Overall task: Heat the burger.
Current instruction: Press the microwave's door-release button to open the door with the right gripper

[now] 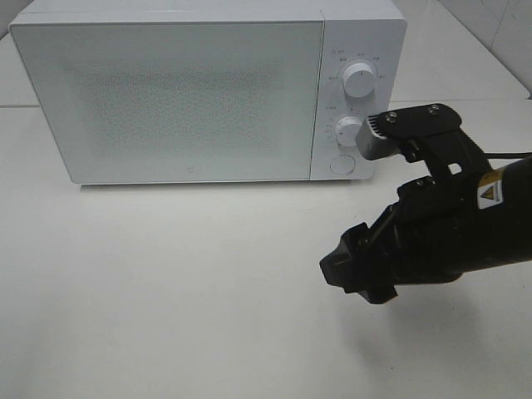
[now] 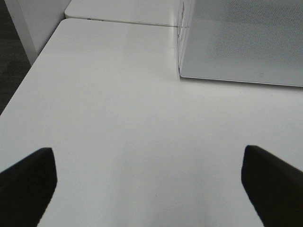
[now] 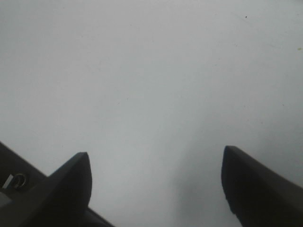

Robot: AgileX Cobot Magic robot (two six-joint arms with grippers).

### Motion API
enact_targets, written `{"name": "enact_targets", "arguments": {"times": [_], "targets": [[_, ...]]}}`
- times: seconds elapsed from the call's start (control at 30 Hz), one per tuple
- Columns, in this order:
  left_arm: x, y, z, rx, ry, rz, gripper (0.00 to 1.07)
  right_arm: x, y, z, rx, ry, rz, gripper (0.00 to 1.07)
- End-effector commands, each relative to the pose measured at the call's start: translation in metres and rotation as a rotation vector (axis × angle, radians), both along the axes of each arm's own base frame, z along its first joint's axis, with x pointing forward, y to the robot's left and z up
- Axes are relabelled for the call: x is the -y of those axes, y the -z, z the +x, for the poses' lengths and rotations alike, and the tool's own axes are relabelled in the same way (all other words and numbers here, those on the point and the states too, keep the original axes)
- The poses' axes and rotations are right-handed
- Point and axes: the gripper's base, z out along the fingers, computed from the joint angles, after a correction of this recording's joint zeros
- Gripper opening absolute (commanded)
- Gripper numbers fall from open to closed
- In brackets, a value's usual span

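Observation:
The burger is out of view in all three frames. A white microwave (image 1: 166,100) stands at the back of the table with its frosted door shut; its front corner also shows in the left wrist view (image 2: 241,42). My right gripper (image 1: 356,268) hangs over the bare table in front of the microwave's control panel, and its dark fingers stand apart with nothing between them (image 3: 156,179). My left gripper (image 2: 149,182) is open and empty above the table, left of the microwave; the exterior high view does not show it.
The microwave's panel carries two round knobs (image 1: 359,79) (image 1: 349,129) and a round button (image 1: 341,165), close to my right arm's wrist. The white table (image 1: 166,291) spreads in front; its left edge (image 2: 28,80) drops to a dark floor.

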Motion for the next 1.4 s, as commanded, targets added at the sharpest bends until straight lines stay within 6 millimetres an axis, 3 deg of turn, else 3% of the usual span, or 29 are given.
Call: {"name": "enact_targets", "arguments": {"times": [0.03,0.43,0.63,0.93,1.13,1.4], "targets": [[0.001,0.001,-0.002,0.016,0.007,-0.005,0.98,0.006,-0.009,-0.009,-0.012,-0.03,-0.015,0.75],[0.001,0.001,-0.002,0.016,0.007,-0.005,0.98,0.036,-0.047,-0.062,-0.078,-0.123,-0.019,0.75],[0.001,0.001,-0.002,0.016,0.007,-0.005,0.98,0.055,-0.066,-0.086,0.035,-0.147,0.0,0.75],[0.001,0.001,-0.002,0.016,0.007,-0.005,0.98,0.087,-0.078,-0.102,0.096,0.057,0.028,0.75],[0.001,0.001,-0.002,0.016,0.007,-0.005,0.98,0.107,-0.089,-0.123,0.264,0.222,0.063,0.75],[0.001,0.001,-0.002,0.016,0.007,-0.005,0.98,0.123,-0.089,-0.151,0.443,0.357,0.022,0.75]]}}
